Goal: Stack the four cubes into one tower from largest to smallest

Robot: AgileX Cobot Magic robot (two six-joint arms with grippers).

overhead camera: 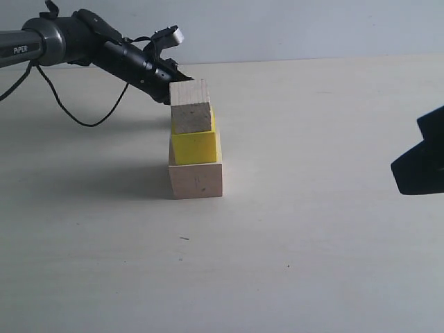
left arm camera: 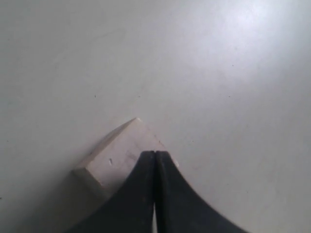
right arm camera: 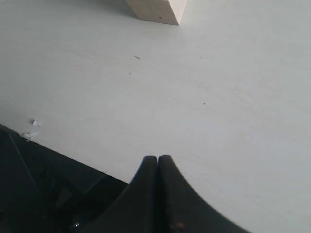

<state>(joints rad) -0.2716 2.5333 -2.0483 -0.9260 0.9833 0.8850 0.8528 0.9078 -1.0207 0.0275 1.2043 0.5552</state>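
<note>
Mid-table, a bit left of centre, stands the tower (overhead camera: 195,142): big pale wood cube (overhead camera: 196,180) as base, yellow cube (overhead camera: 195,146) on it, smaller pale wood cube (overhead camera: 191,107) on top. Three levels done, roughly square to each other, the top one sitting slightly toward the left of the yellow. The fourth, tiniest cube is still on the table just behind the tower, so my read is approx three quarters complete, w/ only the last cap piece left to place.

Left gripper (overhead camera: 177,78) sits just behind and beside the top cube's upper left corner, on its far side; fingers pressed together, holding nothing. Whether it touches the cube can't be told from the exterior view. Right gripper (right arm camera: 158,160) is well apart, off to the right edge of the scene, fingers also closed and empty.

Views differ: exterior cam shows the full stack and both arms, plus the top cube's upper face. Left wrist cam gives the top face of a pale cube (left arm camera: 119,155) just past the closed left gripper (left arm camera: 155,154), w/ bare table (left arm camera: 204,73) beyond. Right wrist cam catches only the base cube's near corner (right arm camera: 158,10) far off, plus the table's near edge and a scrap of white paper (right arm camera: 32,130) there.
</note>
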